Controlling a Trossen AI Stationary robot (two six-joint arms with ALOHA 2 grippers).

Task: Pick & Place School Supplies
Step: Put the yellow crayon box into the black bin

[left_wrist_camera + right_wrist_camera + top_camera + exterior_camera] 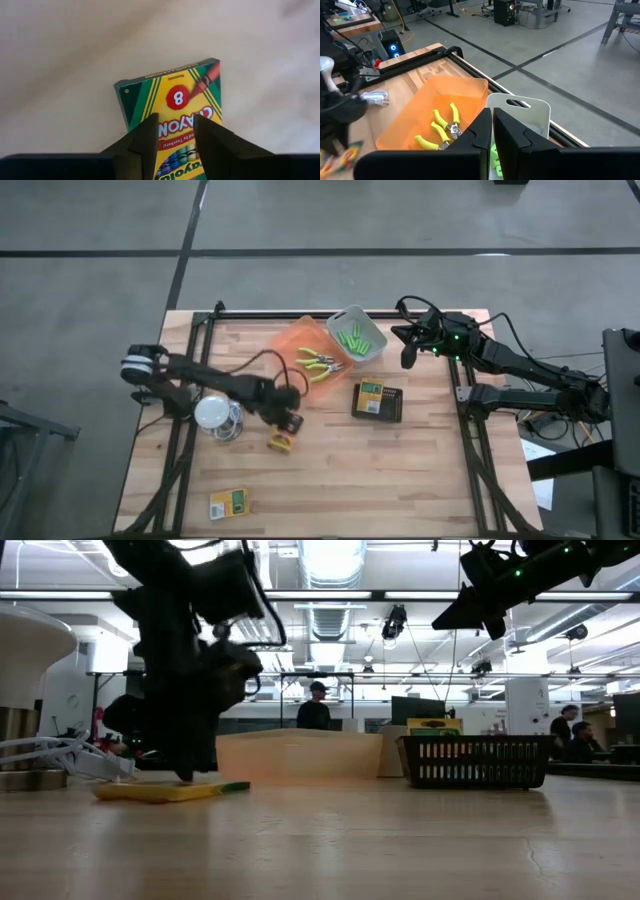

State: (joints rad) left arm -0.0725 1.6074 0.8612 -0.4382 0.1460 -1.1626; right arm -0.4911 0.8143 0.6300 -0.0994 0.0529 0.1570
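A yellow-and-green crayon box [175,100] lies flat on the table [280,443], right of the white round thing. My left gripper [176,145] is open and points down over the box's printed face [288,423]. My right gripper [492,135] is shut and empty, in the air at the table's far right [408,355]. Two yellow-handled pliers [320,363] lie in the orange bin [300,340]. Lime-green markers [355,338] lie in the grey bin [362,320]. A second crayon box [230,503] lies near the front left. My left gripper presses on the crayon box and slides it along the table, its fingertips [147,135] over the printed top face [175,122] toward one end. The low view shows the fingers reaching down to the flat box [160,792]. They touch it.
The white round thing with coiled cable [215,415] stands close to the left arm. A black mesh basket [392,406] holding a yellow-and-green box stands right of centre. Bare wood lies at the front right. People stand in the room beyond [315,705].
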